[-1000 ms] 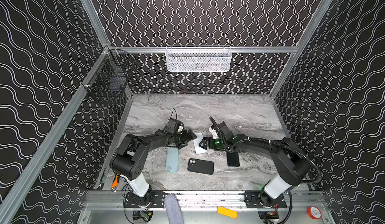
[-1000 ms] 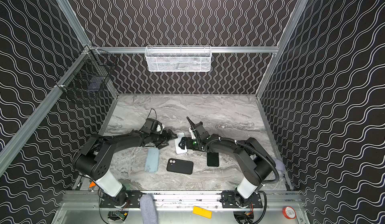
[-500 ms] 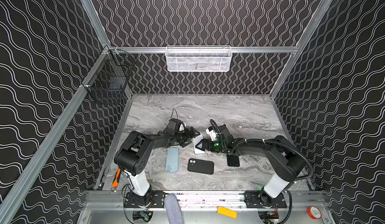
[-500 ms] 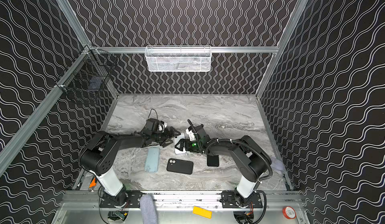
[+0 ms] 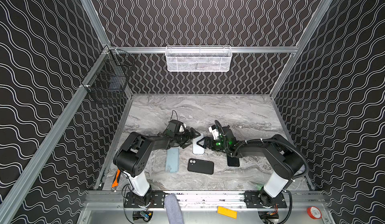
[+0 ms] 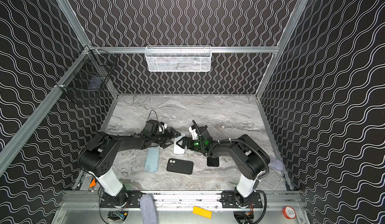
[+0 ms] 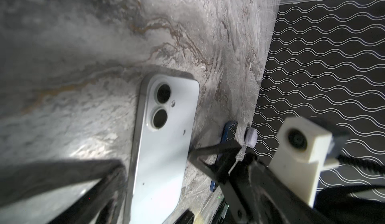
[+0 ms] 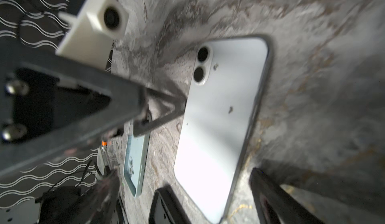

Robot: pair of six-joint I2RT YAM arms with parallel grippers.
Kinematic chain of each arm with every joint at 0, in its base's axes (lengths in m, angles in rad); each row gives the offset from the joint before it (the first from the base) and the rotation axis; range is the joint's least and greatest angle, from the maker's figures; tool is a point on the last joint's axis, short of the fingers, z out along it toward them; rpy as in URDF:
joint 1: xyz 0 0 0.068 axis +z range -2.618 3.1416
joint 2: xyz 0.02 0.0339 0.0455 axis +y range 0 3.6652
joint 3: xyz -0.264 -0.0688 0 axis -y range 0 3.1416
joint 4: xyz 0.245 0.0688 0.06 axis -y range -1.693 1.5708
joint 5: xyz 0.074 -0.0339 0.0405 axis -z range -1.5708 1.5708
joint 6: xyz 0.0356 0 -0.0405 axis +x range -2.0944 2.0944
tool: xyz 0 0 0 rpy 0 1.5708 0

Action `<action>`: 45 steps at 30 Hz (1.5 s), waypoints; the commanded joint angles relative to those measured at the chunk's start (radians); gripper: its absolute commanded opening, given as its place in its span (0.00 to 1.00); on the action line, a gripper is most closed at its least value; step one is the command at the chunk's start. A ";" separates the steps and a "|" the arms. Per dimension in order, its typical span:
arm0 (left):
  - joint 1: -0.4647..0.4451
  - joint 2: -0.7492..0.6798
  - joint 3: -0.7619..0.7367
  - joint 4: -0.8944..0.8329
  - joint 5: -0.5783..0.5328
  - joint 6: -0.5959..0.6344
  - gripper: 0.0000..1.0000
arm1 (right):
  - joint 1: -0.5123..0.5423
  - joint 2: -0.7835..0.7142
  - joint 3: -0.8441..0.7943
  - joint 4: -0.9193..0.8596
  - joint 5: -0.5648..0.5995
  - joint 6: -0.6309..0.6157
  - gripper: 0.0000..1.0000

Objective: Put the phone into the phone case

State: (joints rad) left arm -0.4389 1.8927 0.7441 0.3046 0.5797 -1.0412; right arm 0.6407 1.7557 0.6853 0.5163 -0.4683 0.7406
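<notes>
My left tool (image 5: 192, 140) and right tool (image 5: 201, 143) both gape wide and grip nothing. The white phone (image 5: 198, 150) lies face down between them, mid-frame on the surface (image 5: 208, 112), equally near both. Its long axis runs up-down, with the lenses toward the upper frame. The blue case (image 5: 172, 160) lies parallel, lower left.

Top views high overhead, wrist views close, sharing phone (image 7: 164, 141)
</notes>
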 commanded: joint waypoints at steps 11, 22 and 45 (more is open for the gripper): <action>-0.006 0.014 -0.012 -0.075 -0.014 -0.011 0.99 | 0.000 0.085 0.011 0.180 -0.139 0.049 1.00; -0.009 0.019 -0.026 -0.064 -0.016 -0.013 0.98 | 0.001 0.050 0.011 0.330 -0.207 0.092 0.99; -0.007 -0.006 -0.037 -0.090 -0.027 -0.003 0.98 | -0.040 -0.020 -0.098 0.410 -0.157 0.136 0.93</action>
State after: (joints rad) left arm -0.4469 1.8885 0.7116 0.3611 0.5911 -1.0473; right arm 0.6144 1.7737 0.6064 0.9546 -0.6621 0.8761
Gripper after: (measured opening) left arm 0.985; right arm 0.924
